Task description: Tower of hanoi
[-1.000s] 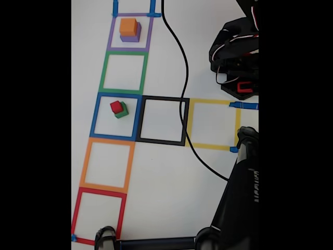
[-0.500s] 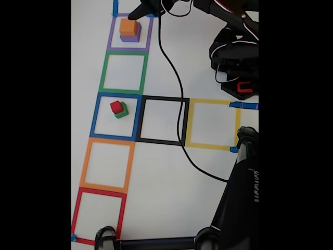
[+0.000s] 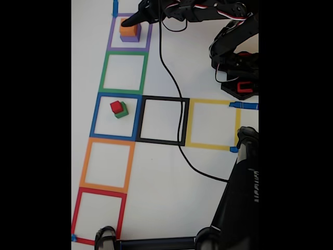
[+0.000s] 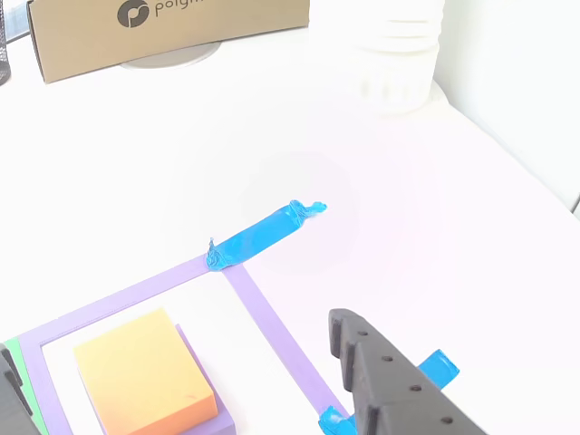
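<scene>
In the fixed view the arm reached in from the top right, and its gripper (image 3: 130,22) hung right over the orange cube (image 3: 128,29), which sat on the purple cube (image 3: 130,37) inside the purple tape square (image 3: 110,36) at the top of the column. The dark fingertip covered the stack's upper edge there, so contact could not be judged. In the other view the orange cube (image 4: 140,376) lay squarely on the purple cube (image 4: 213,390) (only a thin lilac rim showed), and one ridged black finger (image 4: 390,385) stood to its right, out past the square's purple strip; a second dark piece peeked in at the left edge. With the cube between them and neither touching it, the jaws were spread. Lower down in the fixed view the red cube (image 3: 116,107) rested on the green cube (image 3: 123,112) inside the blue tape square (image 3: 95,115), well apart from the gripper. A black cable (image 3: 171,83) snaked across the white table (image 3: 166,187).
</scene>
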Tool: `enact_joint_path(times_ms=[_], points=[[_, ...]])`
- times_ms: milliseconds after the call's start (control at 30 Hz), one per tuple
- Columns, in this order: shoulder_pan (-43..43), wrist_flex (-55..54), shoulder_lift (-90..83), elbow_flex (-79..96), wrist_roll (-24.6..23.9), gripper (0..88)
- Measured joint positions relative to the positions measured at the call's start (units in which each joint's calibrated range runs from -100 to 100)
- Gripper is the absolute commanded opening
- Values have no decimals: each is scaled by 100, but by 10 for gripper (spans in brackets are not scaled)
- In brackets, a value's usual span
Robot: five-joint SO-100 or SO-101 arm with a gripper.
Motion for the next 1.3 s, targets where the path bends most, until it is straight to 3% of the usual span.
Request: enact_joint_path(times_ms=[333, 600, 1300], points=[[-140, -2265, 1739, 124, 0, 440], [-421, -3337, 2718, 133, 0, 430], [-761, -3998, 3959, -292, 0, 406]])
